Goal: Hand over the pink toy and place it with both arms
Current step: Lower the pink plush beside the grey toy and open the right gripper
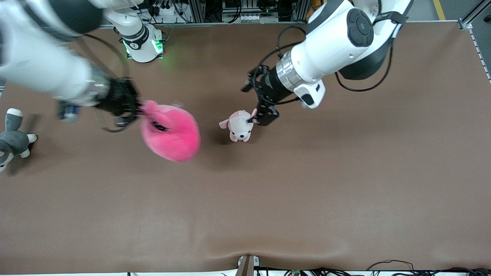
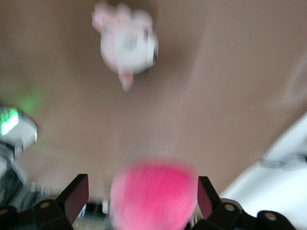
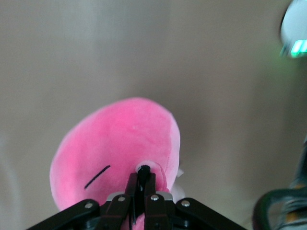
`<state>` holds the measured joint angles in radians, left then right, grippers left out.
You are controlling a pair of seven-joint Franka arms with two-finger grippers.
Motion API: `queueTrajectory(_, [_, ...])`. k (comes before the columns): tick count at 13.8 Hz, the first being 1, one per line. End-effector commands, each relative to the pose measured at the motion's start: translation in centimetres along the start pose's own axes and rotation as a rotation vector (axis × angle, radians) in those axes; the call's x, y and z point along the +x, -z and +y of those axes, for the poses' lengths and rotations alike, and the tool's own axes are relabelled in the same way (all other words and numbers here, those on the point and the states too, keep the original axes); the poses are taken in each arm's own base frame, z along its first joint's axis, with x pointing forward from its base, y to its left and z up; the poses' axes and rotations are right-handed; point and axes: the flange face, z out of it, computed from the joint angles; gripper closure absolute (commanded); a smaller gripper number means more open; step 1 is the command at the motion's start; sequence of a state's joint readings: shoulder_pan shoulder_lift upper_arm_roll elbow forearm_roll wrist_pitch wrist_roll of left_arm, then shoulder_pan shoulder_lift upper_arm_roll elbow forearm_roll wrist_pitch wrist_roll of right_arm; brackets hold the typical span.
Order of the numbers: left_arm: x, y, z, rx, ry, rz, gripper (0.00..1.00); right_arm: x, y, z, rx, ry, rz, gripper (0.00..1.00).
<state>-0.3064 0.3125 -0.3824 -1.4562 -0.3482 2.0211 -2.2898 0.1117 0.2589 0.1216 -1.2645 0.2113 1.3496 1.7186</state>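
Brown table (image 1: 307, 199), grey-and-white plush (image 1: 13, 138) at edge

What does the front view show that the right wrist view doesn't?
Front only: the open left gripper by the puppy plush, apart from the toy, and a grey plush at the right arm's end of the table. Right wrist only: a close look at the right gripper pinching a fold of the toy, fingers shut. Both: the pink toy hanging from the right gripper over the brown table.
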Motion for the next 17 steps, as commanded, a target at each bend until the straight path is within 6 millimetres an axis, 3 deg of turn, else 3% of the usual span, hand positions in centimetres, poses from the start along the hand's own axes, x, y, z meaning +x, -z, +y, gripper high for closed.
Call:
queueTrajectory(1, [1.8, -0.8, 0.2, -0.037, -0.05, 0.184, 0.0, 11.0, 2.2, 1.1, -0.03, 0.249, -0.054, 1.0])
queueTrajectory(2, [2.9, -1.7, 0.7, -0.043, -0.089, 0.277, 0.0, 14.5, 2.2, 0.8, -0.022, 0.329, -0.071, 1.0])
queueTrajectory(4, [4.9, -2.8, 1.2, -0.012, -0.269, 0.433, 0.0, 20.5, -0.7, -0.9, -0.046, 0.48, -0.12, 1.0])
queueTrajectory(5, [5.9, -2.8, 1.5, 0.029, -0.35, 0.483, 0.0, 23.2, -3.0, -2.1, -0.069, 0.522, -0.156, 1.0])
queueTrajectory(9, [12.0, 0.4, 5.8, 0.139, -0.615, 0.636, 0.0, 35.4, -14.8, -5.4, -0.125, 0.609, -0.317, 1.0])
queueTrajectory(12, [16.3, 4.1, 8.4, 0.253, -0.837, 0.66, 0.0, 38.0, -18.7, -6.6, -0.139, 0.675, -0.283, 1.0])
queueTrajectory(14, [19.3, 7.5, 9.8, 0.31, -0.969, 0.644, 0.0, 38.5, -19.5, -6.9, -0.173, 0.723, -0.213, 1.0])
queueTrajectory(17, [22.0, 11.3, 9.8, 0.383, -1.153, 0.628, 0.0, 38.9, -20.9, -6.9, -0.176, 0.811, -0.216, 0.98])
